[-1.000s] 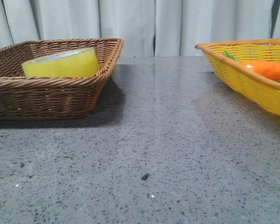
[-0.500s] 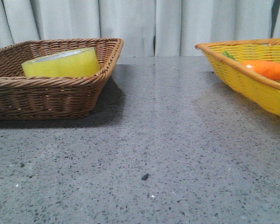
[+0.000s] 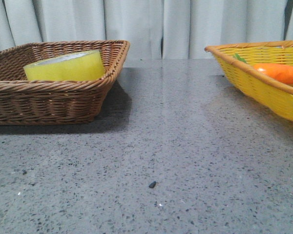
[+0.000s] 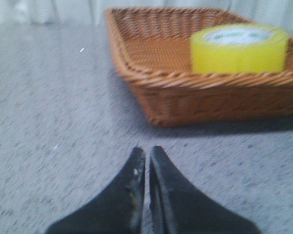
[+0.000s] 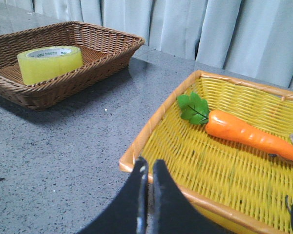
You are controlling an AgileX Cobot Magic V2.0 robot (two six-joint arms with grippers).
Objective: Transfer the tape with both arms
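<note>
Both grippers closed, empty; tape (image 4: pixel 239 48) in brown basket (image 4: pixel 161 53), apart.

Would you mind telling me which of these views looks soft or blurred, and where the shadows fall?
Left wrist view: soft throughout, the pincer most blurred. Right wrist view: sharp on the tape and carrot. Front view: clear, with a dark shadow beside the brown basket on the table.

Probably lab test bench: speckled grey tabletop (image 3: pixel 185 146), pale curtain backdrop (image 3: pixel 136 24), staged wicker baskets (image 3: pixel 53 97).
</note>
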